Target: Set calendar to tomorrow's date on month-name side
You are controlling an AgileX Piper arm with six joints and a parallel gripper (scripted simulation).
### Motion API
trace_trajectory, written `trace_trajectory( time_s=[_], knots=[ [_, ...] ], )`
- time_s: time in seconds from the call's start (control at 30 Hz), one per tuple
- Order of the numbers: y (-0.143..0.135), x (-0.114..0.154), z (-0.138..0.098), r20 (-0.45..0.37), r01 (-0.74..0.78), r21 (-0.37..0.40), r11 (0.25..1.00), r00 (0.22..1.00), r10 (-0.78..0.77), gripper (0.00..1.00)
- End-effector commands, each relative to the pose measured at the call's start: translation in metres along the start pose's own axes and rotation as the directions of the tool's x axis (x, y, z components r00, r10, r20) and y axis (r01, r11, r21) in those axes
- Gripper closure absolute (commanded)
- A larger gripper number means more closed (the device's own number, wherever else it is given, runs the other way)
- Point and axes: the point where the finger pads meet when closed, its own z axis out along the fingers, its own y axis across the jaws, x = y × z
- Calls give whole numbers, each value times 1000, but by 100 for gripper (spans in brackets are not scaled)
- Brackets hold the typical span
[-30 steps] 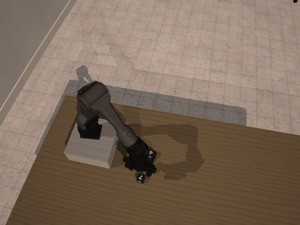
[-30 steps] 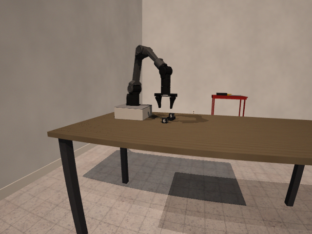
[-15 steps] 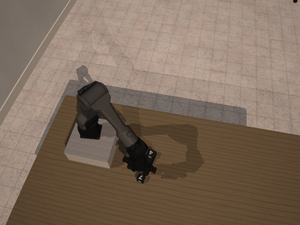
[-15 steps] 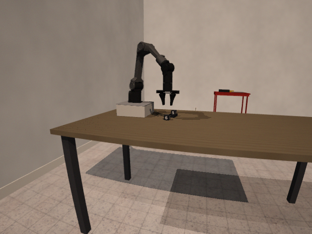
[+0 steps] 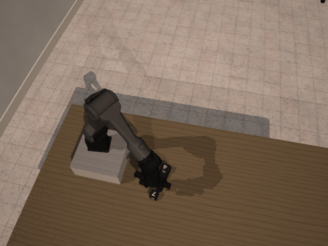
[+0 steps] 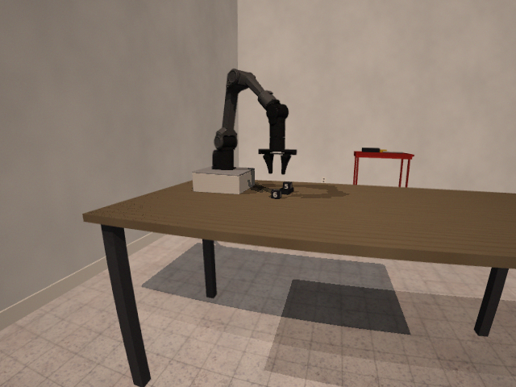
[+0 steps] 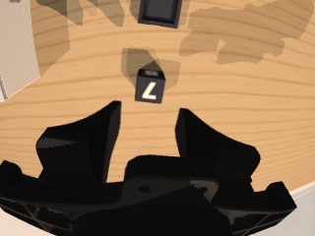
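A small black cube [image 5: 154, 195] [image 6: 275, 193] [image 7: 150, 87] lies loose on the wooden table [image 5: 238, 185]. It shows a 7 on top and a 6 on the side seen by the exterior view. The black calendar tray [image 5: 163, 173] [image 6: 288, 191] [image 7: 159, 10] lies just beyond it. The tray holds the other cube [image 5: 165, 166] [image 6: 286, 185], which shows a 4 on top and a 5 on its side. My gripper [image 6: 276, 169] [image 7: 149, 115] [image 5: 155, 183] hangs above the loose cube, pointing down. Its fingers are apart and hold nothing.
The arm's grey base block [image 5: 98, 161] [image 6: 222, 180] stands on the table to the left of the tray. A red side table [image 6: 382, 156] stands far behind by the wall.
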Motion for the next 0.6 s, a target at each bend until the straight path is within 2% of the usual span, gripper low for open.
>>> trace_trajectory(
  time_s=[0.0, 0.57],
  knots=[
    [-1, 0, 0, 0, -2, 1, 1000, 1000, 2, 36],
    [0, 0, 2, 1, 0, 0, 1000, 1000, 0, 36]
  ],
)
